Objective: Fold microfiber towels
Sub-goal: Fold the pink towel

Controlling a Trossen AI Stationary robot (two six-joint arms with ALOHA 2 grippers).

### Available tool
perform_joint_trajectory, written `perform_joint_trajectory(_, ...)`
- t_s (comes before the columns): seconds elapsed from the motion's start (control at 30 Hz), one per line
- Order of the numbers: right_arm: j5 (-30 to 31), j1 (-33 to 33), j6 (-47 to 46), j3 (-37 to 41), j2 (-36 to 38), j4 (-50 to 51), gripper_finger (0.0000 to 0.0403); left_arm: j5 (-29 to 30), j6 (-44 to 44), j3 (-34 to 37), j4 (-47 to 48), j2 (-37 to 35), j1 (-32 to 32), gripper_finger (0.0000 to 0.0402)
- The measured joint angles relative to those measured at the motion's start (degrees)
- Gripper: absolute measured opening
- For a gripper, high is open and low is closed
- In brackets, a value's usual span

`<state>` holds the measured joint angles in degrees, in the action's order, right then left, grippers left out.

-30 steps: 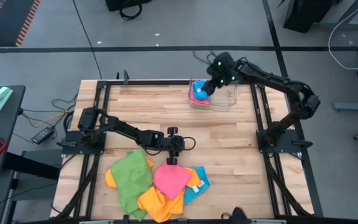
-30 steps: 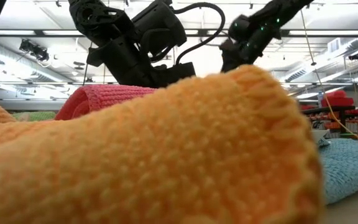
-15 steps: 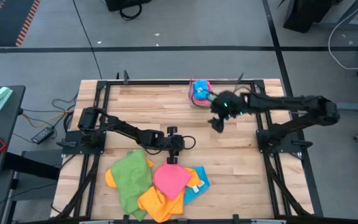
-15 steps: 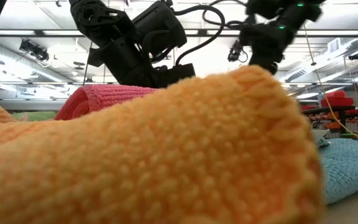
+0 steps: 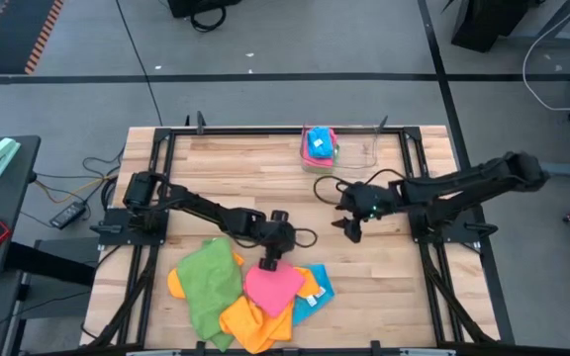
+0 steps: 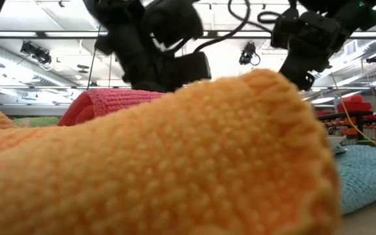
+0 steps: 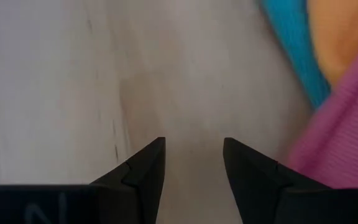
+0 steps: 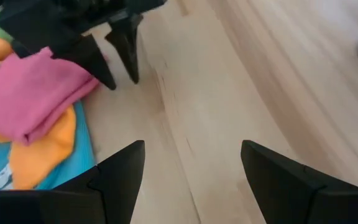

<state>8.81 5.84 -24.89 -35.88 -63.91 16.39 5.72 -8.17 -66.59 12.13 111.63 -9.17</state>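
Fingers of the left gripper (image 5: 268, 260) stand apart with bare wood between them, holding nothing, poised at the far edge of the pink towel (image 5: 272, 286). That towel tops a loose heap at the near edge of the worktop (image 5: 226, 173), with a green towel (image 5: 208, 280) to its left, an orange one (image 5: 250, 321) beneath and a blue one (image 5: 317, 287) at the right. Such cloths look light, limp and a little grippy; a pinch on a free corner or hem should lift one clear, whereas a grab mid-cloth would likely drag its neighbours. The left arm reaches low across the worktop, wrist tipped down. Farther right, the right gripper (image 5: 350, 225) hangs over open wood, fingers spread wide and empty, arm stretched inward from its base. Folded cloths sit in the clear tray (image 5: 362, 156) at the far edge.
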Motion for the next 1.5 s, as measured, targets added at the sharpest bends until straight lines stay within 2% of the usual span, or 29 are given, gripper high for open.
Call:
perform_joint_trajectory(0.1, 5.73, 4.00, 1.13, 0.01, -1.31, -4.49, 0.0275, 0.25, -0.01, -4.09, 9.06, -0.02, -0.11, 0.0172)
perform_joint_trajectory(0.23, 10.16, 8.55, 4.74, 0.01, -4.20, -11.41, 0.0275, -0.74, -0.06, -7.62, 17.86, -0.03, -0.45, 0.0172)
perform_joint_trajectory(0.5, 19.74, 14.95, 6.95, 0.00, -12.13, -18.29, 0.0275, -7.37, -1.64, -10.91, 25.96, -0.04, -1.27, 0.0172)
perform_joint_trajectory(0.6, 20.16, 15.42, 7.78, 0.01, -14.65, -20.38, 0.0275, -11.00, -2.73, -11.57, 25.04, -0.05, -1.37, 0.0172)
perform_joint_trajectory(0.77, 20.31, 15.31, 9.01, 0.00, -15.99, -20.27, 0.0275, -13.36, -2.67, -11.67, 19.60, -0.06, -1.46, 0.0172)
perform_joint_trajectory(0.93, 18.98, 15.93, 7.68, -0.02, -13.73, -14.09, 0.0275, -20.11, -2.57, -11.69, 14.26, 0.44, -1.40, 0.0172)
perform_joint_trajectory(1.07, 18.96, 16.57, 5.97, -0.02, -12.05, -11.39, 0.0275, -21.08, -2.56, -11.71, 11.06, 1.26, -1.47, 0.0172)
perform_joint_trajectory(1.2, 18.85, 16.80, 5.93, -0.02, -11.91, -11.20, 0.0275, -24.90, -1.94, -11.67, 8.33, 3.03, -1.52, 0.0172)
perform_joint_trajectory(1.5, 18.85, 16.82, 5.36, -0.04, -12.82, -10.10, 0.0275, -25.32, -0.74, -11.63, 4.98, 4.00, -1.93, 0.0165)
